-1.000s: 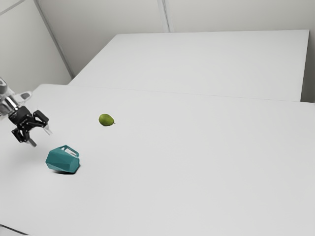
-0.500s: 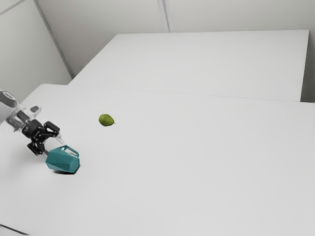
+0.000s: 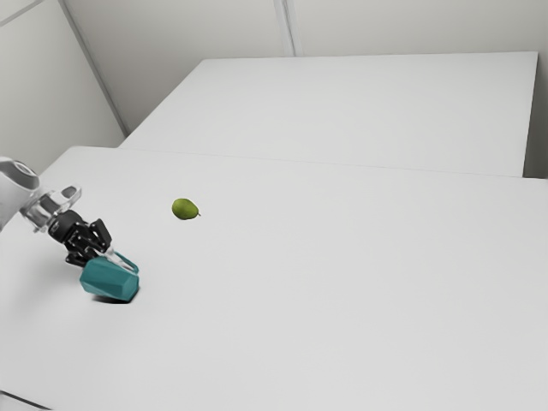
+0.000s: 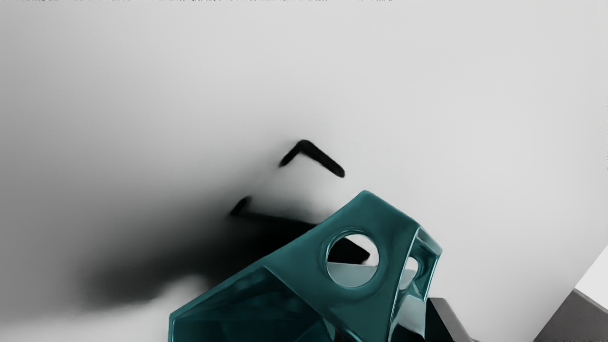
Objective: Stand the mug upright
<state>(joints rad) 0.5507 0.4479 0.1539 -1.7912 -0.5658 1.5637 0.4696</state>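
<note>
The teal faceted mug [image 3: 110,280] lies on its side on the white table toward the exterior view's left, its handle facing up. Right above it, at the handle, is my gripper [image 3: 103,253], partly overlapping the mug from that angle. In the wrist view the mug [image 4: 384,213] is close beneath the hand, with a round gap through its handle. Dark parts of the gripper [image 4: 446,323] appear beside and behind the handle. Whether anything is pinched is hidden by the mug.
A green pear [image 3: 184,209] rests on the table [image 3: 325,274], beyond the mug and toward the exterior view's right. A pale wall stands on the far side. Dark shadows lie on the tabletop beside the mug.
My hand has come down and toward the exterior view's right, from above the table to the mug's handle. Its black parts look closer together. Mug and pear have stayed put.
</note>
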